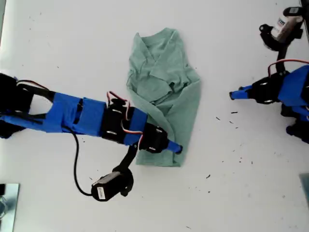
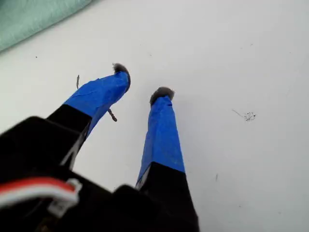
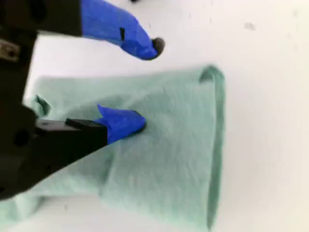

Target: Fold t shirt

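The pale green t shirt (image 1: 166, 92) lies crumpled and partly folded in the middle of the white table, narrower at its far end. My second gripper (image 3: 142, 84) is open over the shirt's near edge (image 3: 169, 159). One blue fingertip (image 3: 126, 123) rests on the cloth and the other hangs over bare table. In the exterior view this gripper (image 1: 176, 148) reaches in from the exterior view's left. My first gripper (image 2: 141, 82) is open and empty above bare table, with a shirt corner (image 2: 34, 17) off to one side. It (image 1: 234, 94) sits to the exterior view's right of the shirt.
A black wrist camera (image 1: 108, 186) on a cable hangs below the second arm. Another camera (image 1: 285, 26) sits above the first arm. Dark specks (image 1: 234, 118) dot the table. A metallic object (image 1: 7, 205) shows at the exterior view's lower left corner.
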You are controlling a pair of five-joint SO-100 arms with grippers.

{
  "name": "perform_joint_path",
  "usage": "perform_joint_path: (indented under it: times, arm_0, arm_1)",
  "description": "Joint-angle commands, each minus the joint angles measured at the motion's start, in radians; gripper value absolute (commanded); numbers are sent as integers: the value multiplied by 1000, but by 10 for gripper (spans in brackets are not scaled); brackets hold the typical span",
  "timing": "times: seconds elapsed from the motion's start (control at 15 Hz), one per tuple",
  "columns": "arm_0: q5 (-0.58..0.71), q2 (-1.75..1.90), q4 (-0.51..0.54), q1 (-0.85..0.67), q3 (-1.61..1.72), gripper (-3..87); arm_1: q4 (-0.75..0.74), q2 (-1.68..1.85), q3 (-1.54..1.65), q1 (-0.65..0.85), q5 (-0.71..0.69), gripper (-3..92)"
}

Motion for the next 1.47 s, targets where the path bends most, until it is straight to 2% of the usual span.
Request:
perform_joint_path:
  times: [0.0,0.2,0.27,0.33,0.47,0.67,0.73,0.8,0.87,0.93,1.0,1.07,1.13,1.2,1.27,1.33,1.4]
  arm_0:
    - [-8,78,84,-2,-41,267]
    - [-26,548,328,15,89,257]
    - [-51,695,364,11,247,253]
    - [-100,871,318,11,509,235]
    - [-215,1308,61,35,1166,200]
    - [-434,1752,-143,109,1829,217]
    - [-476,1963,-187,115,2000,196]
    - [-485,2187,-115,95,2106,173]
    - [-505,2352,29,74,2135,155]
    - [-469,2437,101,37,2141,117]
    - [-477,2425,100,31,2137,54]
    - [-479,2379,91,29,2126,35]
    - [-489,2359,89,38,2115,29]
    - [-489,2368,75,49,2114,39]
    - [-486,2365,34,60,2117,175]
    - [-465,2330,-18,63,2097,258]
    - [-434,2232,-43,66,2011,283]
  arm_1:
    - [3,14,52,11,-14,124]
    - [3,14,52,11,-14,124]
    - [3,14,52,11,-14,124]
    - [3,14,52,11,-14,124]
    - [3,14,52,11,-14,124]
    - [3,14,52,11,-14,124]
    - [3,14,52,11,-14,124]
    - [3,14,52,12,-12,124]
    - [3,14,52,12,60,122]
    - [3,14,52,37,172,123]
    - [3,14,52,54,390,122]
    - [3,14,52,3,603,132]
    - [3,14,52,-118,746,138]
    - [-2,15,49,-202,609,161]
    - [-2,15,20,-224,624,66]
    - [-60,15,-5,-250,611,20]
    - [-97,15,-52,-316,649,108]
